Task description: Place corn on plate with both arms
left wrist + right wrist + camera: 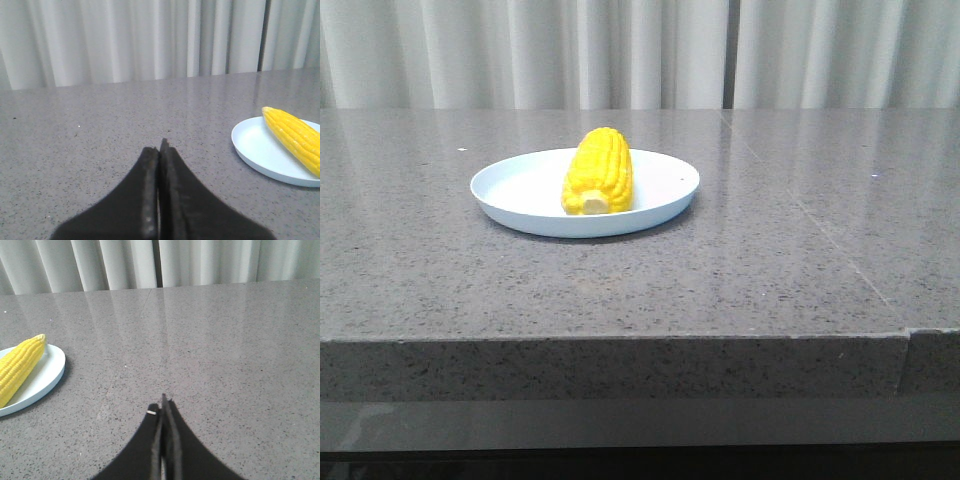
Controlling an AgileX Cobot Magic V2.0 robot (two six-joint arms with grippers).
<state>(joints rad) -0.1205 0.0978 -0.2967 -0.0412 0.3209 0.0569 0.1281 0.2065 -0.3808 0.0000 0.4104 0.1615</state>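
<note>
- Your left gripper [160, 150] hangs high over the grey table [100, 130], pointing forward toward the white curtain [125, 40]. Its two dark fingers [148, 180] are pressed together, with almost no gap between them, so it is clenched on nothing and touches neither the corn nor the plate.
- From your left gripper, the plate [260, 155] lies well apart to its right side, and the corn [295, 137] rests inside it.
- In the front view you see the corn [599, 172] lying on the plate [520, 190], its pale stub end turned toward you. No arm shows in this view.
- Your right gripper [163, 407] also points forward, high over the table. Its fingers [152, 440] are closed tight and hold nothing.
- From your right gripper, the plate [47, 372] with the corn [20, 367] lies well apart to its left side.
</note>
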